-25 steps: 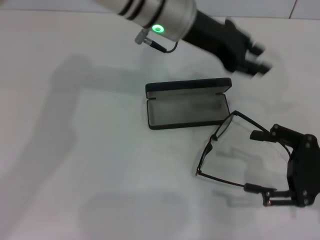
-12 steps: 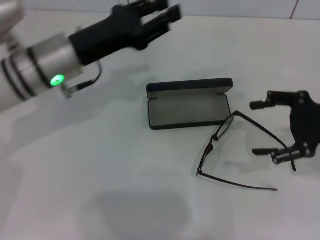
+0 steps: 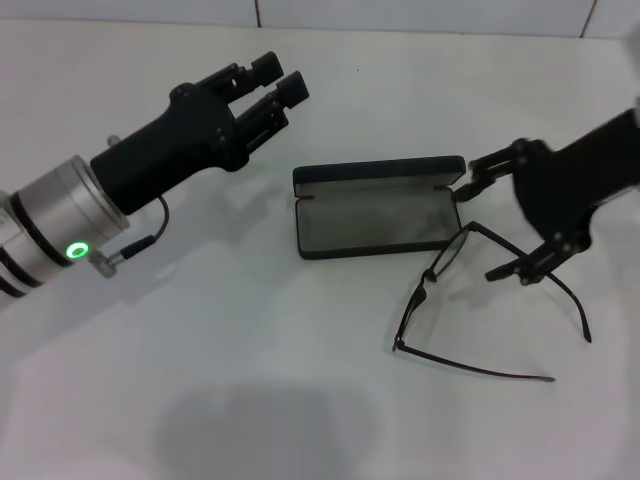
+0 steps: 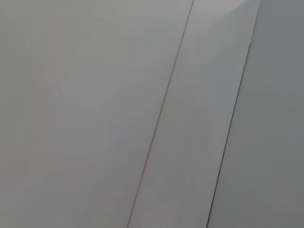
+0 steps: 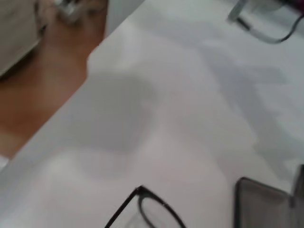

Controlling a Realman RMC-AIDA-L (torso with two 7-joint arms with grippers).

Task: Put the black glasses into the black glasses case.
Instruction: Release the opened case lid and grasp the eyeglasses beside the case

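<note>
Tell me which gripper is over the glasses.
The right gripper, open, straddling the black glasses' far temple beside the black glasses case. The left gripper hangs beyond the case's left end.

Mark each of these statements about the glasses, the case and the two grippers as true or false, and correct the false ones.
1. The black glasses case lies open. True.
2. The black glasses are inside the case. False: they lie on the table beside it, temple arms unfolded.
3. The right gripper is shut on the glasses. False: it is open, above the case's end and the glasses, holding nothing.
4. The left gripper is on the far side of the case from the glasses. True.
5. The case has another object in it. False: only grey lining shows.
</note>
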